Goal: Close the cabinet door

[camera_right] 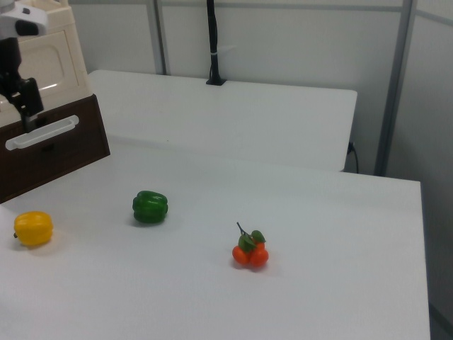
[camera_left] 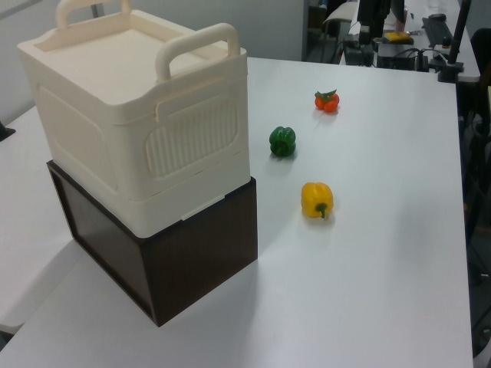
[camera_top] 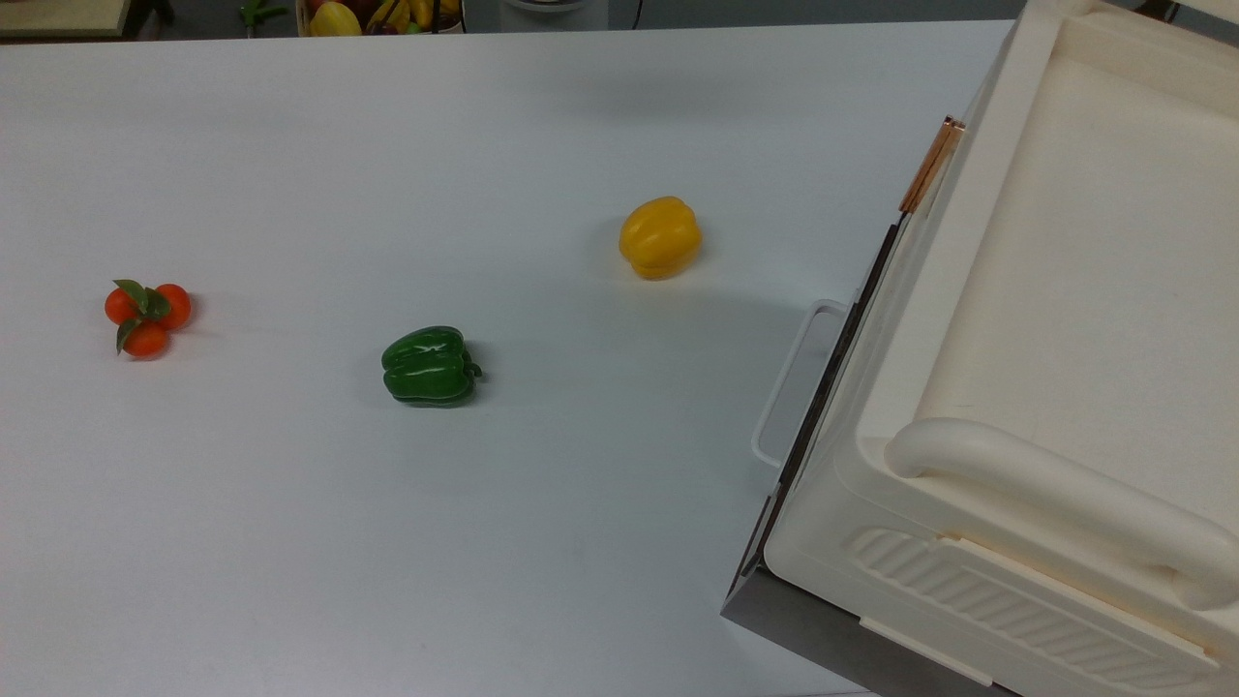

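White tabletop (camera_top: 290, 145) fills most of the scene, in a room with grey partition walls. A boxy cream plastic bin with a tray-like top and thick rounded handles stands at the top view's right edge on the cabinet, a dark brown box (camera_left: 176, 261). A white door handle (camera_top: 789, 387) sticks out from the cabinet's front.

The cabinet door (camera_right: 53, 60), a dark brown panel, faces the table and appears to lie flat against the cabinet's front. Its white handle sticks out over the table in the top view.

In the right view, the gripper (camera_right: 27, 120) hangs black below a white arm, in front of the cream bin and just above the door handle. Whether it is wide or narrow cannot be told.

A yellow pepper (camera_top: 659, 237) sits near the cabinet. A green pepper (camera_top: 430, 365) lies farther off, and a cluster of small oranges with leaves (camera_top: 147, 317) farthest.
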